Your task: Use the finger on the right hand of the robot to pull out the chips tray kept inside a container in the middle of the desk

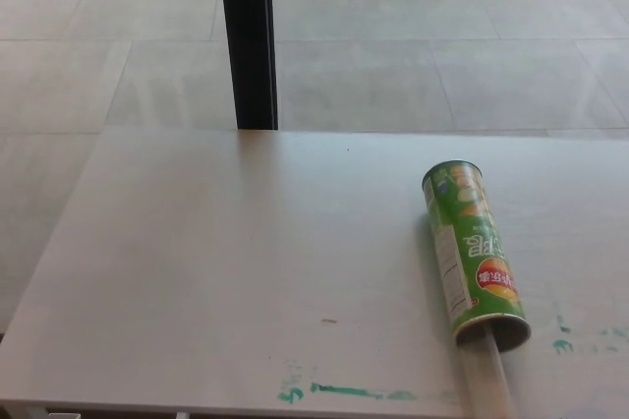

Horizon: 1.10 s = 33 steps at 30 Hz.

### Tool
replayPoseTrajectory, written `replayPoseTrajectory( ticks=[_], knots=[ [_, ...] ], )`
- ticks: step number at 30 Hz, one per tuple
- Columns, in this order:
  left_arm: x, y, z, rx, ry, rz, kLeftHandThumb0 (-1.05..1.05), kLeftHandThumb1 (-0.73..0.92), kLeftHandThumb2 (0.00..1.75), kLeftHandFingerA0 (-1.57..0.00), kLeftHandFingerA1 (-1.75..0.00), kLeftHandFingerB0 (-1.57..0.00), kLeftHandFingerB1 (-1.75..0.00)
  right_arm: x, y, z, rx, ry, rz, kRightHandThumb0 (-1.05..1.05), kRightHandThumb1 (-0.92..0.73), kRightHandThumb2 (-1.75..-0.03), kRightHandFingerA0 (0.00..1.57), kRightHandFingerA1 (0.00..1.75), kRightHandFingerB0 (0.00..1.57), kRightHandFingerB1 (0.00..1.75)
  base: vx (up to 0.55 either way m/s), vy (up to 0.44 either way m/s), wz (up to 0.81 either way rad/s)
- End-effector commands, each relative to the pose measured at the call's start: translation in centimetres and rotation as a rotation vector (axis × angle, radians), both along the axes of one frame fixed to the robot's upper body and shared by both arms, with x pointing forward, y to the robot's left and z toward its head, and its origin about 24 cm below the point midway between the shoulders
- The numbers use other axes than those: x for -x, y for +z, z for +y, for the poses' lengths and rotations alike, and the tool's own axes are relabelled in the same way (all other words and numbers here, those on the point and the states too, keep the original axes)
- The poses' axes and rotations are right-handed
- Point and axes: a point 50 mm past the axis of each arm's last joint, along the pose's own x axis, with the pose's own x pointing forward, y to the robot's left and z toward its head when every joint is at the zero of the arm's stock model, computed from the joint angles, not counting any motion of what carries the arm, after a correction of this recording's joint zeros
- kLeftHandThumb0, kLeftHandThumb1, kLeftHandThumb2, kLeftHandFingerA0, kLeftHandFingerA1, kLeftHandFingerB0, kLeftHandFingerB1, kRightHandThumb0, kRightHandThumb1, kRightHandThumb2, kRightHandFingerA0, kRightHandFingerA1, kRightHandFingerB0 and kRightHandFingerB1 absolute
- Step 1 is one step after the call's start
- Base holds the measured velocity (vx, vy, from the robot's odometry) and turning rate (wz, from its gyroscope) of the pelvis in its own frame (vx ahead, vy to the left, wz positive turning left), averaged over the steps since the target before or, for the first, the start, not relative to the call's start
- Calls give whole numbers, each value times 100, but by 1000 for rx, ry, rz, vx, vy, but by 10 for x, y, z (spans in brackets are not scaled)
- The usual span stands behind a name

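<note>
Green and glossy, the cylindrical chips container [474,250] lies on its side at the right of the pale, matte tabletop [246,262], its closed end pointing away and its open round mouth toward the near edge. From that mouth a clear, narrow plastic tray [488,372] sticks out, running down to the tabletop's front edge; its far end is inside the can. Smears of green paint [344,391] mark the near edge, with smaller dabs to the right of the can. A black post [248,37] stands behind, against large grey floor tiles [442,45]. Neither robot hand shows, so the state of their fingers cannot be told.
</note>
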Motion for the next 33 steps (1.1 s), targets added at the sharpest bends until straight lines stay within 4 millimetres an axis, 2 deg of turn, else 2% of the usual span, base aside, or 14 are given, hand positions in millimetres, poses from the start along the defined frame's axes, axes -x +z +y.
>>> replayPoseTrajectory(
  ticks=[1, 9, 14, 15, 18, 19, 20, 22, 23, 24, 25, 30, 32, 33],
  knots=[
    [0, 6, 7, -23, 12, 4, -21, 61, 60, -60, -72, -55, -61, 12, 2, -6, 20, 10, 51, -34, -60, -60, 78, 136, 29, 44, 0, 0, 0],
    [1, 6, 5, -27, -3, 15, -22, 63, 60, -58, -70, -53, -60, 21, 3, -6, 6, 3, 43, -33, -60, -60, 77, 135, 29, 42, 0, 0, 0],
    [3, 5, 6, -16, 17, 15, -20, 63, 59, -59, -71, -53, -60, 22, 4, -5, -15, 15, 21, -33, -60, -61, 78, 141, 30, 44, 0, 0, 0],
    [3, 4, 7, -13, 21, 18, -20, 64, 59, -59, -71, -53, -60, 22, 6, -4, -9, 11, 16, -33, -63, -58, 77, 135, 27, 41, 0, 0, 0],
    [4, 3, 6, -14, 2, 22, -20, 64, 60, -57, -70, -51, -60, 23, 7, -4, -21, -4, 7, -33, -61, -60, 77, 134, 23, 38, 0, 0, 0],
    [3, 5, 6, -17, 1, 21, -21, 63, 61, -58, -71, -51, -60, 21, 10, -4, -36, -9, 6, -32, -63, -59, 77, 129, 4, 28, 0, 0, 0],
    [4, 4, 5, -13, 4, 20, -21, 62, 61, -57, -72, -51, -61, 17, 15, -3, -61, -30, -25, -30, -59, -58, 83, 121, 0, 11, 0, 0, 0],
    [4, 3, 5, -7, 8, 20, -22, 62, 61, -58, -72, -51, -61, 11, 24, -2, -93, -67, -88, -30, -59, -58, 82, 118, 0, 4, 0, 0, 0],
    [5, 3, 5, -6, 10, 20, -19, 63, 60, -56, -70, -51, -60, 6, 30, -2, -117, -87, -131, -30, -52, -69, 88, 110, 0, 0, 0, 0, 0],
    [5, 3, 5, -5, 12, 21, -19, 63, 60, -56, -70, -51, -60, 2, 36, -2, -143, -108, -176, -30, -52, -69, 88, 110, 0, 0, 0, 0, 0],
    [5, 4, 5, -8, 11, 21, -19, 64, 60, -57, -70, -51, -60, -1, 41, -3, -150, -123, -198, -32, -58, -57, 88, 116, 0, 0, 0, 0, 0],
    [5, 4, 5, -18, 4, 27, -21, 63, 60, -59, -71, -52, -60, -3, 55, -7, -209, -152, -257, -29, -55, -56, 88, 121, 0, 0, 0, 0, 0],
    [6, 3, 6, -7, 9, 21, -21, 61, 61, -57, -71, -53, -61, -1, 65, -14, -276, -219, -271, -30, -55, -56, 86, 111, 0, 0, 0, 0, 0],
    [7, 3, 6, -9, 11, 23, -20, 61, 62, -58, -71, -53, -62, 1, 67, -16, -286, -233, -273, -30, -51, -68, 88, 105, 0, 0, 0, 0, 0]
  ],
)
